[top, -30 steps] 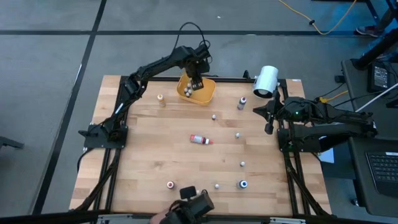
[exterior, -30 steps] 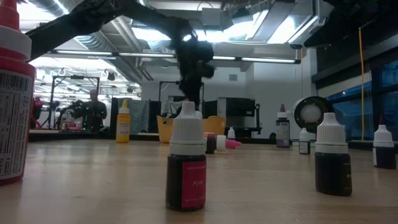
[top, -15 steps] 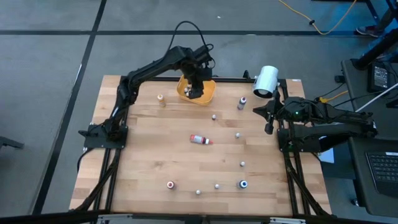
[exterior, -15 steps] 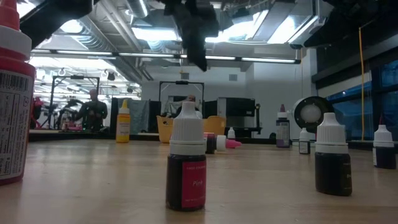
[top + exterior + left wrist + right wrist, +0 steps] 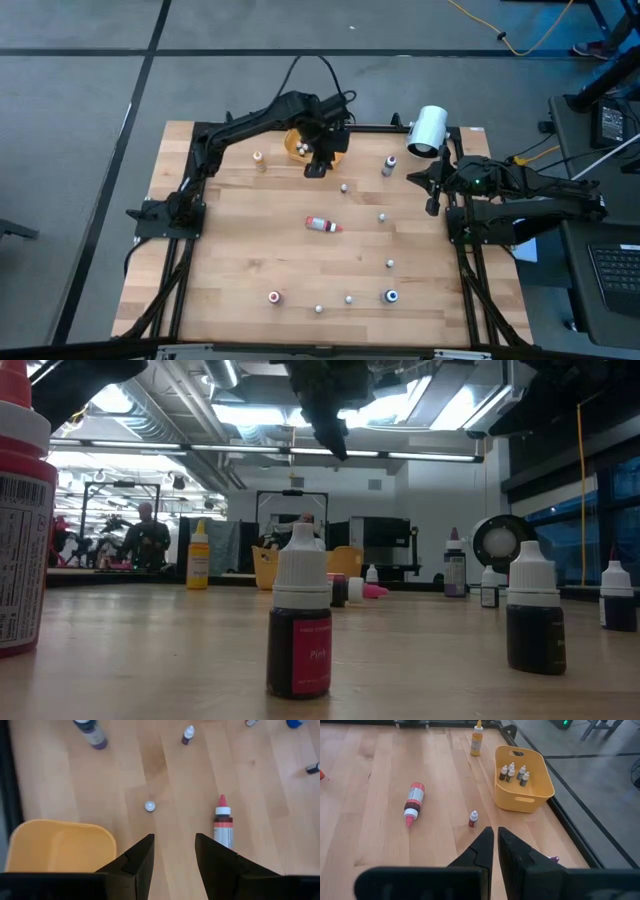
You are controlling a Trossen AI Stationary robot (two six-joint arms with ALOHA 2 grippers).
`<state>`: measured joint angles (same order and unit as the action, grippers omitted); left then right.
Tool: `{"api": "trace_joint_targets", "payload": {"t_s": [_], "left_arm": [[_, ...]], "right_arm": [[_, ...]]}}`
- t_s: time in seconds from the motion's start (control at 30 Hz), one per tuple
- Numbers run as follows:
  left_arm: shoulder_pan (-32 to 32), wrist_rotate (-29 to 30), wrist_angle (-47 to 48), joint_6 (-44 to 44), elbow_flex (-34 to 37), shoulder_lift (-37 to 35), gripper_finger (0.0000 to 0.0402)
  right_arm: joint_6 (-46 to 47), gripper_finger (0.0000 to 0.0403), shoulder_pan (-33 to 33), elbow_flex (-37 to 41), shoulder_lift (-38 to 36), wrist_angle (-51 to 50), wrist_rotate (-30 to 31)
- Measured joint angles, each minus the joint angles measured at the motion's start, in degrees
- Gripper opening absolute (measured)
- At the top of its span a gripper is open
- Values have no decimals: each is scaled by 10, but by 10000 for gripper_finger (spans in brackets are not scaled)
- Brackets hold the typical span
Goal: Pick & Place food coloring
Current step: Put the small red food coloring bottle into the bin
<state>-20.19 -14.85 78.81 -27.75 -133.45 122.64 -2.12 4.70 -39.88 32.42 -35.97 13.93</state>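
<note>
The food coloring bottles are scattered over the wooden table: a red one lies on its side, a tiny white-capped one stands near the bowl, a purple one stands farther right, and several stand along the near edge. Several more stand inside the orange bowl at the far edge. My left gripper hangs open and empty above the table, just on the near side of the bowl, pointing steeply down. My right gripper is shut at the table's right side, with nothing in it.
A big white cylinder lies at the far right. A yellow-orange bottle stands left of the bowl. In the low view a large red-labelled bottle and a pink one stand close to the camera. People show in the room behind.
My left gripper has risen out of the orange bowl and gone toward the table's near edge, rolling at the wrist as it went. A hand with a dark object at the near edge has drawn away, and a small bottle now stands there.
</note>
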Motion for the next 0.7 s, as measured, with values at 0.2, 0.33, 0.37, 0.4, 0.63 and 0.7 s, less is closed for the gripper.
{"api": "trace_joint_targets", "payload": {"t_s": [0.2, 0.33, 0.37, 0.4, 0.63, 0.7], "left_arm": [[14, 2, -34, 22, 0, 31, 144], [15, 28, -73, 57, 0, 58, 154], [15, 35, -76, 62, 0, 63, 158], [16, 43, -78, 65, 0, 68, 162], [25, 49, -76, 96, 0, 102, 207], [29, 54, -77, 96, 0, 109, 222]], "right_arm": [[-14, 30, 0, 0, 0, 0, 0], [-29, 30, 0, 0, 0, 0, 0], [-29, 30, 0, 0, 0, 0, 0], [-29, 30, 0, 0, 0, 0, 0], [-31, 30, 0, 0, 0, 0, 0], [-39, 30, 0, 0, 0, 0, 0]]}}
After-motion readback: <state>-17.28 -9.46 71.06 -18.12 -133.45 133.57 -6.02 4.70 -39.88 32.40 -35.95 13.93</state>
